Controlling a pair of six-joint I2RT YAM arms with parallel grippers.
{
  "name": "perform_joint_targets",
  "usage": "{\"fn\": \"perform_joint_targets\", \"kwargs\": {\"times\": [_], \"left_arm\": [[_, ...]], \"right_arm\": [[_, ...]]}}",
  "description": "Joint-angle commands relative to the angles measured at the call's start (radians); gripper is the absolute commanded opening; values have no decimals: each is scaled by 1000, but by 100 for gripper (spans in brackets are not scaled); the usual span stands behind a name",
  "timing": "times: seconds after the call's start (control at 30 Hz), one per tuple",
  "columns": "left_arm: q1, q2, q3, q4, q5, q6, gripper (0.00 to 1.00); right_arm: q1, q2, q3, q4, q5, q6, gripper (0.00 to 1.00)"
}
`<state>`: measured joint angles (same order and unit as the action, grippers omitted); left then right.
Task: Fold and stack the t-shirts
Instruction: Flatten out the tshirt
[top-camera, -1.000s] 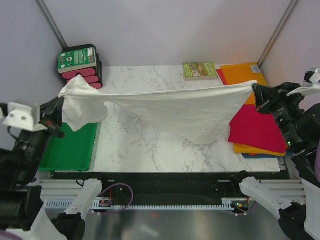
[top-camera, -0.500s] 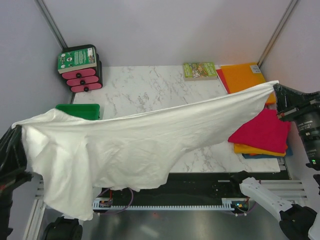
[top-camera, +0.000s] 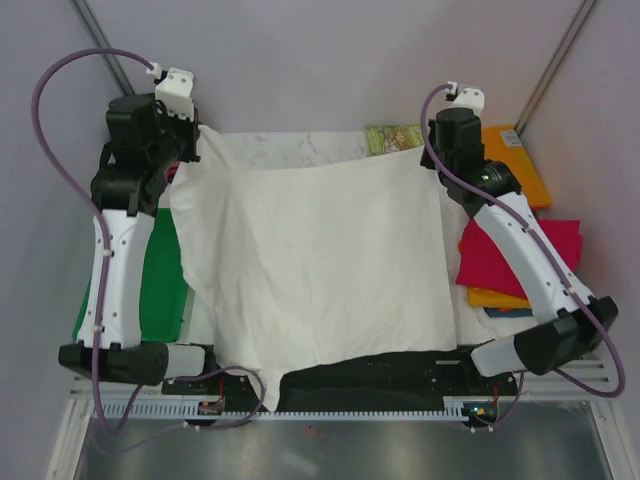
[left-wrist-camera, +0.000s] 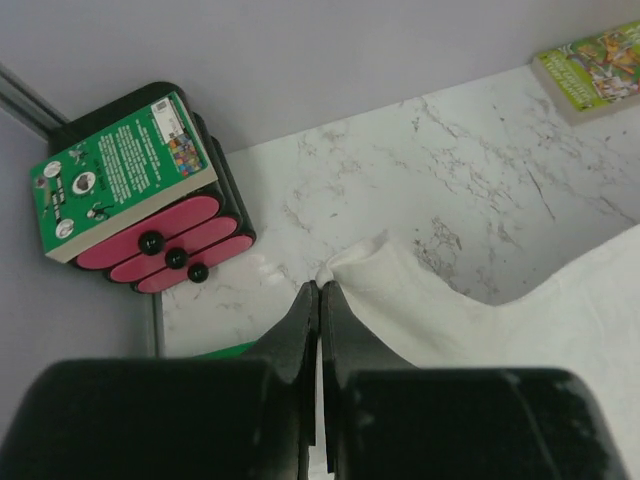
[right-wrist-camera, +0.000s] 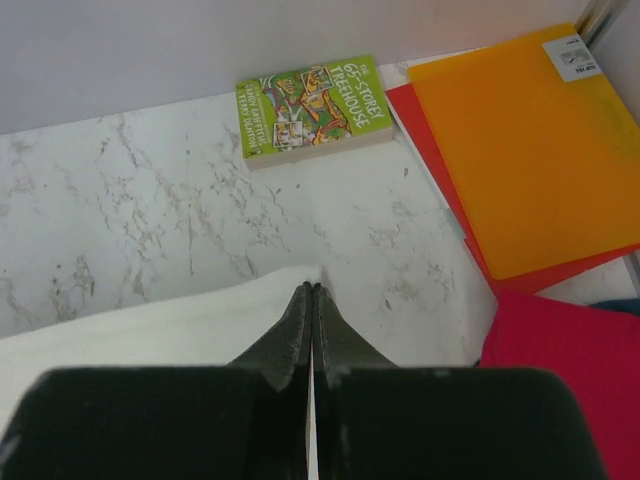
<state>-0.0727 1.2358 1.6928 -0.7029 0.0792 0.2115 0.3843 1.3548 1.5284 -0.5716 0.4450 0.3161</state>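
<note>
Left fingers (left-wrist-camera: 300, 320): closed together, pinching one far corner of the white shirt (top-camera: 320, 260).
Right fingers (right-wrist-camera: 295, 325): closed together, pinching the other far corner.
White shirt: held up spread open above the surface (left-wrist-camera: 450, 170), near hem hanging over the front edge; not yet folded.
Stack, at the right edge: magenta shirt (top-camera: 515, 260) folded on top, orange shirt (top-camera: 500, 298) under it, a sliver of blue shirt (top-camera: 500, 312) at the bottom.
Judged progress: three done; the white one needs folding and stacking.
</note>
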Motion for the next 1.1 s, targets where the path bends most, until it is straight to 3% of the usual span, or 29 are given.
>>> {"fn": "perform_joint_targets", "kwargs": {"times": [0.0, 0.13, 0.17, 0.2, 0.27, 0.3, 0.5, 0.57, 0.7, 0.83, 1.07], "left_arm": [[2, 209, 246, 187, -18, 11, 2], [2, 451, 633, 114, -9, -15, 2], [2, 541, 823, 93, -10, -15, 2], [2, 574, 909, 65, -18, -8, 2], [2, 576, 1014, 71, -27, 2, 2], [2, 550, 995, 109, -32, 6, 2], [4, 296, 656, 171, -53, 11, 2], [4, 230, 457, 184, -36, 20, 2], [4, 50, -38, 241, 1, 57, 2], [4, -39, -349, 200, 30, 103, 2], [4, -147, -619, 7, 102, 196, 2]], "right_arm": [[-35, 142, 235, 177, 24, -43, 0], [-45, 282, 511, 162, 15, -80, 0], [-45, 288, 542, 162, 11, -78, 0], [-45, 288, 567, 162, 6, -80, 0], [-44, 277, 607, 162, -21, -69, 0], [-44, 252, 601, 164, -28, -68, 0], [-36, 86, 401, 188, -28, -72, 0], [-36, 12, 293, 220, -16, -75, 0], [-36, -111, -105, 277, 3, -26, 0], [-36, -209, -382, 294, -22, 58, 0], [-21, -376, -678, 256, -80, 178, 0]]}}
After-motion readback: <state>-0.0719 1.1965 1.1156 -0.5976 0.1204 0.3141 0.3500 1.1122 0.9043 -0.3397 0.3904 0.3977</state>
